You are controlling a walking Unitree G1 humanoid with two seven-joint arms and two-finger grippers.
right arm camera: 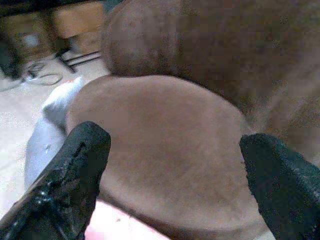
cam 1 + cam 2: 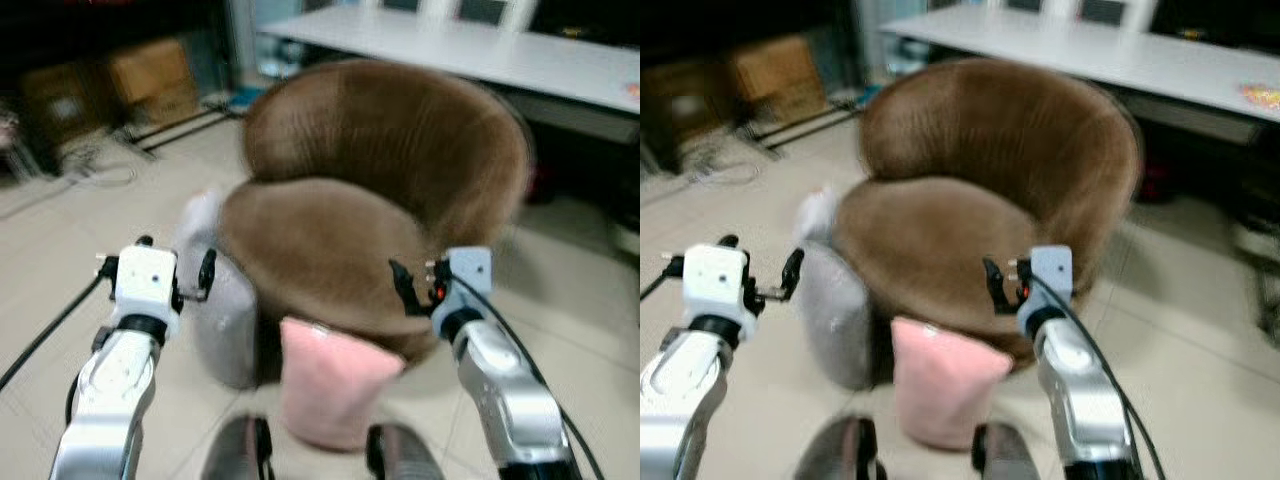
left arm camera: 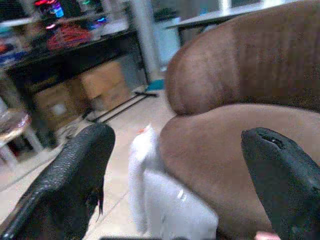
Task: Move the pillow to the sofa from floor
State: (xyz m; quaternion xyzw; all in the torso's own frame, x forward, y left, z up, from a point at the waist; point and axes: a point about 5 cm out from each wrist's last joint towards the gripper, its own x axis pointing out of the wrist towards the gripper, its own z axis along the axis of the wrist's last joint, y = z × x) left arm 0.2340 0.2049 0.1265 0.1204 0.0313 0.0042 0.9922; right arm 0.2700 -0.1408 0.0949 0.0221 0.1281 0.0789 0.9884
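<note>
Leaning on the sofa [image 2: 330, 250] base at 6 o'clock, the pink pillow [image 2: 332, 382] sits on the floor [image 2: 60, 250], a grey one [image 2: 215, 300] at 9. Left gripper [image 2: 175, 272] and right gripper [image 2: 418, 287] hover with fingers wide, probably readying a two-armed pickup. No legible writing.

two silver arms, smooth and rounded, each with a black band at the wrist below a white boxy block. the left end effector [image 2: 175, 270] has short black fingers jutting from either side of its block; the right end effector [image 2: 404, 287] carries black fingers and a small red light on its block. thin black cables run along both arms. in the wrist views the fingers [image 3: 75, 180] look thick, black and pebbled in texture. two dark rounded feet [image 2: 240, 450] show at the bottom.
</note>
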